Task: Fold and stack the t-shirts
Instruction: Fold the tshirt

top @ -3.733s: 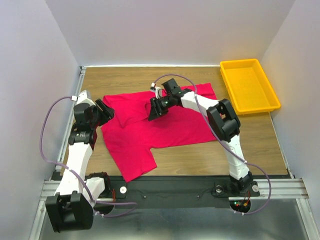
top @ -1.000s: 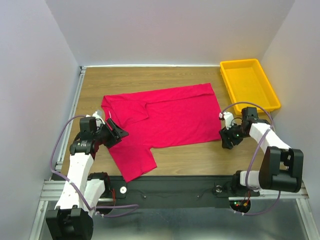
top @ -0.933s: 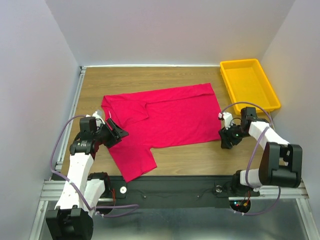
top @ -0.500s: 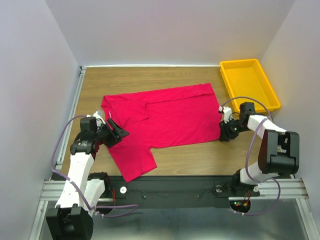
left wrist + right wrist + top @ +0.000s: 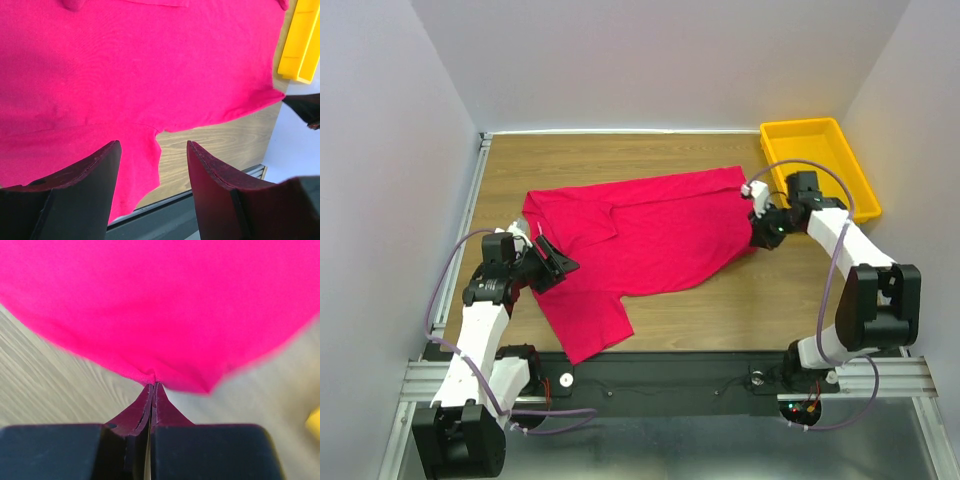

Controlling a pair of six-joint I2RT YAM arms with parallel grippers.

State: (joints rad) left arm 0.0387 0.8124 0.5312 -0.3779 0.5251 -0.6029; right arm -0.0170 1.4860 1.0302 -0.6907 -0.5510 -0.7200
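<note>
left hand [image 5: 556, 264] low at the desk's left side, over the left edge of the t-shirt [image 5: 655, 235]; fingers spread well apart, nothing between them; left wrist view shows red cloth under the gap; cannot tell if the fingertips touch it; t-shirt lies spread mostly flat across the middle of the desk [image 5: 620, 155], one sleeve pointing to the near edge, a folded flap at its far-left part; bare wood around it; right hand [image 5: 763, 232] at the shirt's right edge, fingers pressed together, pinching the hem there; right wrist view shows the cloth puckered at the closed fingertips; yellow tray [image 5: 817, 172] in the far right corner, just beyond the right hand, apart from the shirt
</note>
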